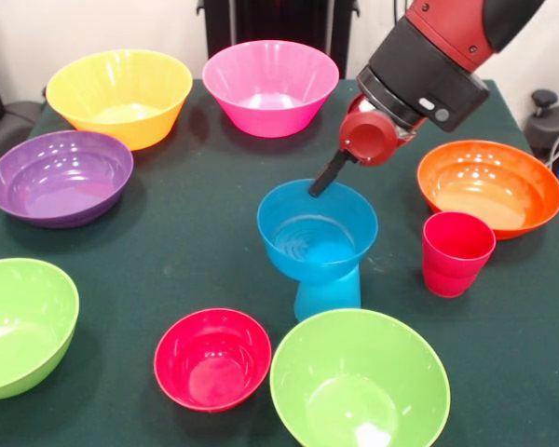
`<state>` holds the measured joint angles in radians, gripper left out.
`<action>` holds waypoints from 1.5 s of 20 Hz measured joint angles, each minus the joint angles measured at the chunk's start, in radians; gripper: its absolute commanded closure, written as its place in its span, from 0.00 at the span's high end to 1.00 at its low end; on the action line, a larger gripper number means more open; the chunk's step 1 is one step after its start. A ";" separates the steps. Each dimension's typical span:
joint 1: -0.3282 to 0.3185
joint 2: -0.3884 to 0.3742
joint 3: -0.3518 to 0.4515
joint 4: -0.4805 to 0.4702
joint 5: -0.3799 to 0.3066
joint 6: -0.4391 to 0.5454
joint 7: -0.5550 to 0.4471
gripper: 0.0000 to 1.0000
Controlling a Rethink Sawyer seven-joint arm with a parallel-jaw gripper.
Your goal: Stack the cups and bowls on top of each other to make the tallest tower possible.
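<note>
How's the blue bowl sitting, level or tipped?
Roughly level. The blue bowl rests on the upturned blue cup.

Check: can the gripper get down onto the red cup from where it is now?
Probably yes. The red cup stands upright and alone, a gap separating it from the orange bowl and blue bowl; the gripper is at that bowl's rim.

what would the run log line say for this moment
stage: stacking | tower: blue bowl on upturned blue cup | gripper at bowl's far rim | red cup unstacked

Bowls (pixel 270 88), cups (pixel 456 251): glossy smooth plastic. Table (pixel 196 233): matt dark green cloth.
</note>
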<state>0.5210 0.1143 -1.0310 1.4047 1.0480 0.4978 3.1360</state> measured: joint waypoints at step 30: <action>-0.058 0.012 -0.005 -0.072 -0.027 0.000 0.000 0.00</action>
<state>0.4627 0.1262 -1.0356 1.3327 1.0207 0.4978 3.1360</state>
